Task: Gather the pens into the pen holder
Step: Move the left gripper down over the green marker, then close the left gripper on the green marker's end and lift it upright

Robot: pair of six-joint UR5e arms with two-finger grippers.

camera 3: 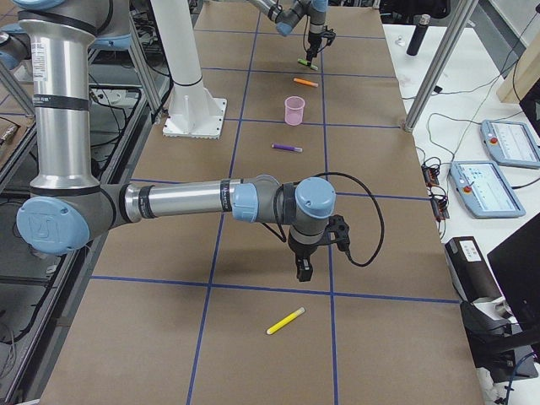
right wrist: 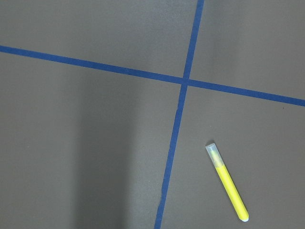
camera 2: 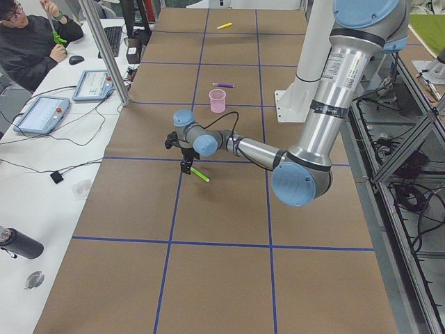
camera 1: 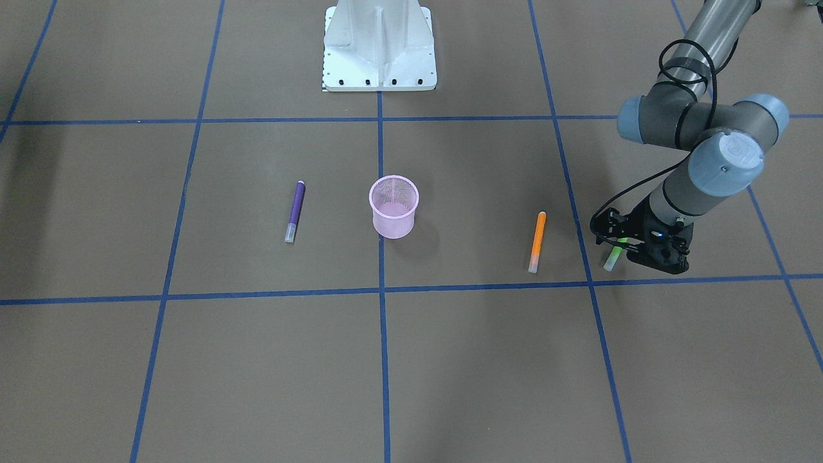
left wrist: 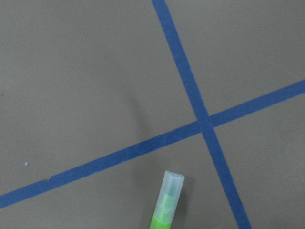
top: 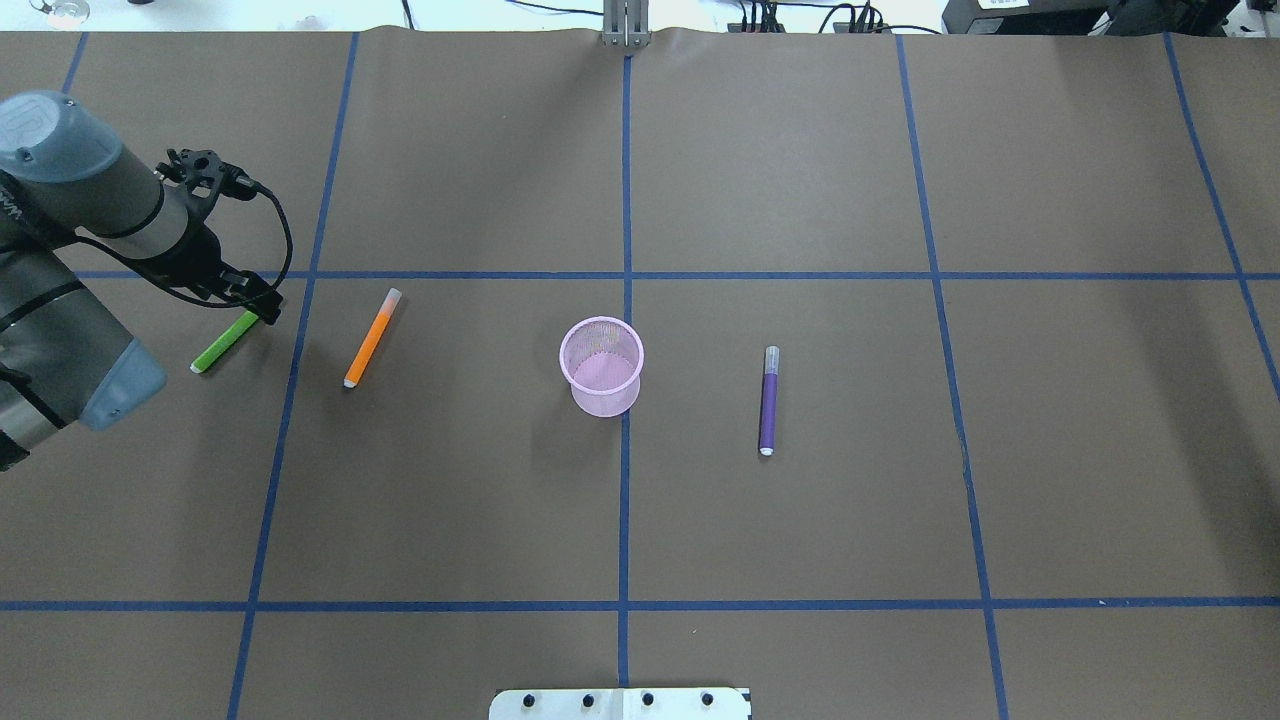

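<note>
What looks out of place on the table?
The yellow pen lies alone, far off to the robot's right of the pen holder. Nothing looks spilled or broken.

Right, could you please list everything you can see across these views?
pen holder: one, pink wire mesh, upright mid-table, no pen in it
purple pen: one, purple, lying on the holder's right-arm side
orange pen: one, orange, lying between holder and green pen
green pen: one, green, at the left end effector
yellow pen: one, yellow, lying near the table's right end
table: one, brown with blue tape grid
robot base: one, white, table edge
teach pendants: two, grey, on the side desk
person: one, dark top, at that desk
left end effector: one, black, at the green pen's end
right end effector: one, black, near the yellow pen
</note>
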